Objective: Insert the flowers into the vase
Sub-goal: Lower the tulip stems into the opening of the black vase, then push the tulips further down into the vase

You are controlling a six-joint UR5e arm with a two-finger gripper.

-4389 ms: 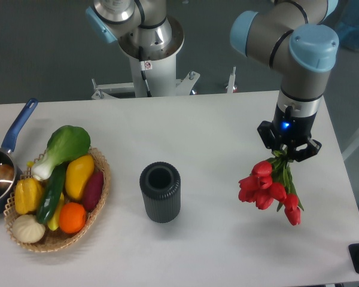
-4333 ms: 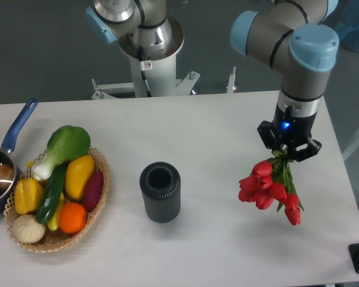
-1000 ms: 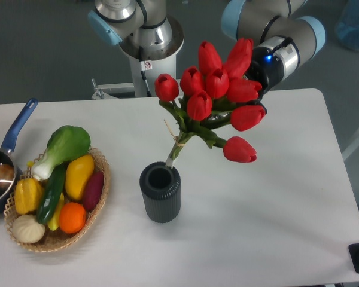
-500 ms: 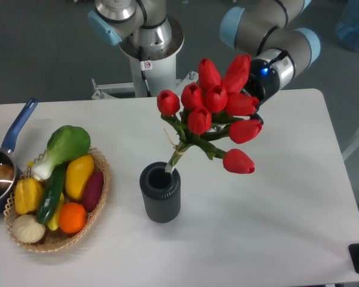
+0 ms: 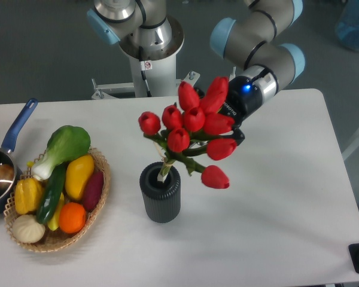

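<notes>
The flowers [image 5: 191, 128] lean over the vase [image 5: 160, 192], their bound stem ends dipping into its round mouth while the red buds fan up and to the right. The vase stands upright near the middle of the white table [image 5: 269, 227]. To its left sits a wicker basket [image 5: 96, 206] of vegetables, with a blue-handled pot [image 5: 3, 167] at the table's edge. Behind the blooms, the gripper [image 5: 230, 122] is mostly hidden; its grasp on the bunch cannot be made out

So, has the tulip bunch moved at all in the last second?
Yes. The flowers have shifted left and down toward the vase, which has stayed put; the stem ends now dip into its mouth.
</notes>
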